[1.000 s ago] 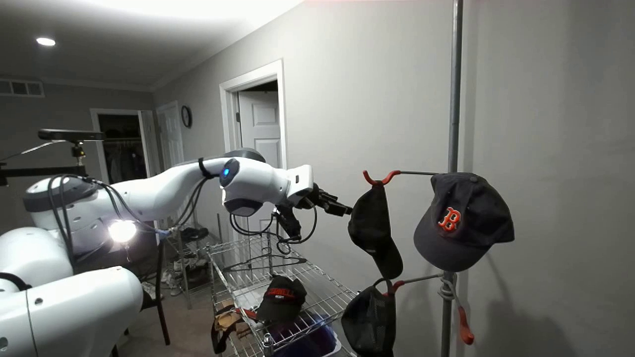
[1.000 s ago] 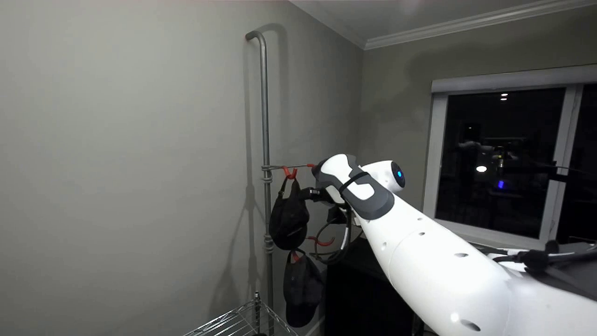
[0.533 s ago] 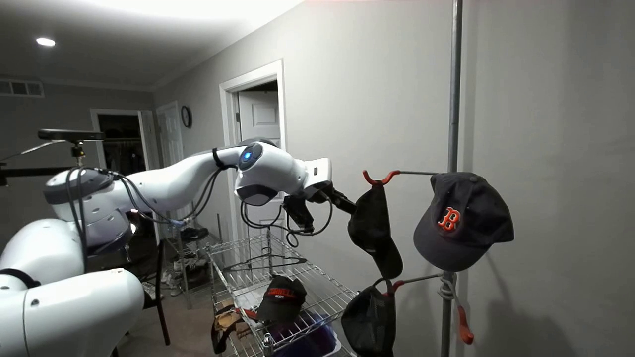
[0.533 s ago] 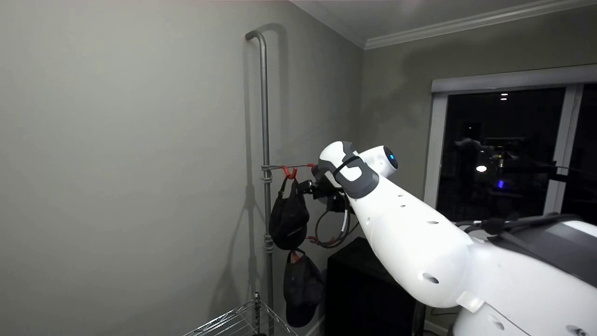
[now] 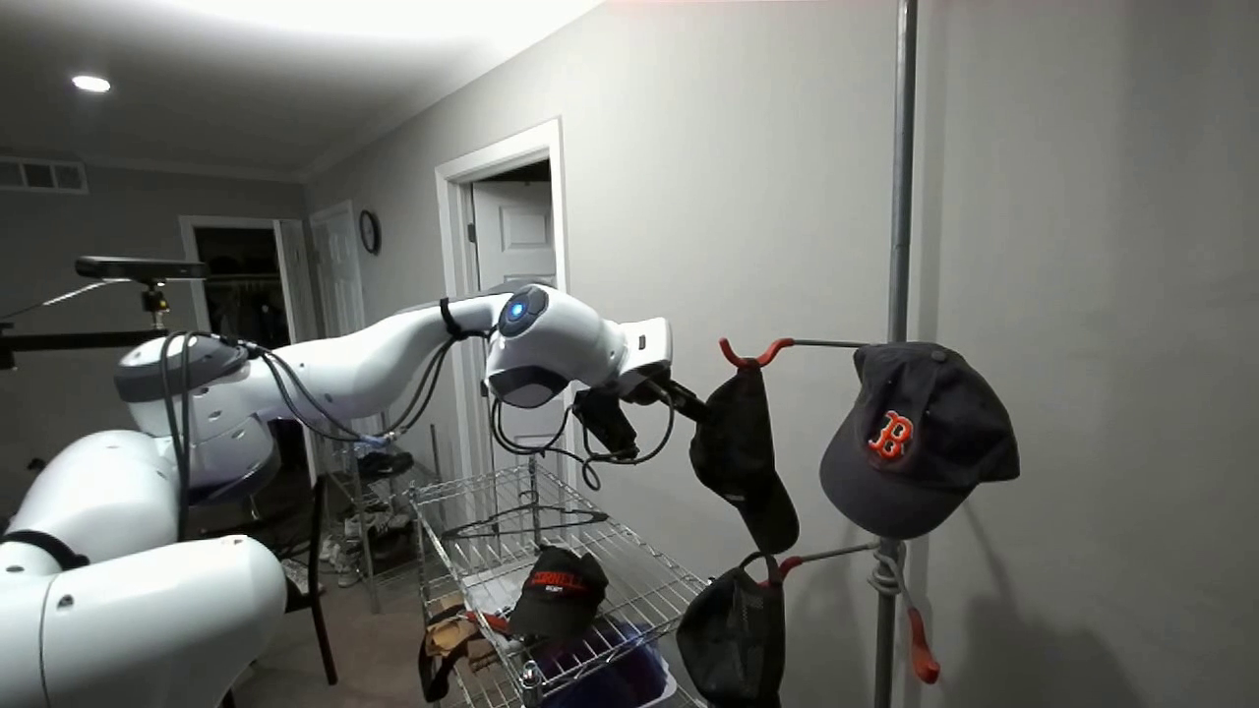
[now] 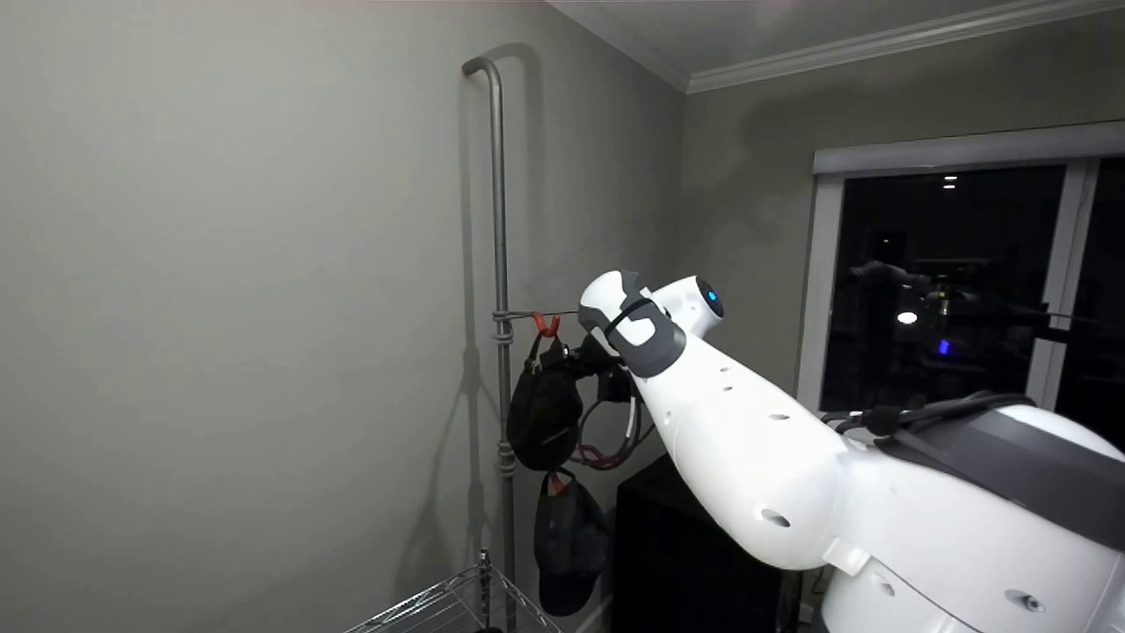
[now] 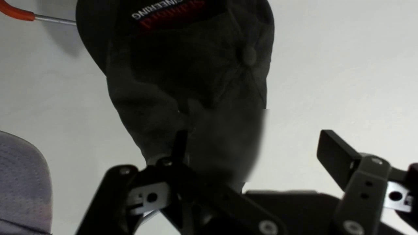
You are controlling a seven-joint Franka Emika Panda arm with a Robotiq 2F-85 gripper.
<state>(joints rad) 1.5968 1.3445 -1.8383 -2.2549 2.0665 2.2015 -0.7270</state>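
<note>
On the wrist camera my tool stands wide, its two fingers well apart at the lower middle and lower right. The finger at lower middle overlaps the black Stanford Engineering baseball cap, which fills the upper middle with its lettering upside down; the finger at lower right sits over the pale wall. I can't tell from here whether either touches the fabric.

In an exterior view I see that cap hanging brim down from a red hook, right of centre, my fingertips meeting its upper left edge in the frame. Farther right a navy cap with a red B hangs in front of the metal pole. A black mesh-backed cap hangs lower, at the bottom edge. At lower middle a black Cornell cap lies on the chrome wire shelf, with a black hanger behind it. My white arm reaches in from the left; in an exterior view with a dark window, it comes from the lower right.
</note>
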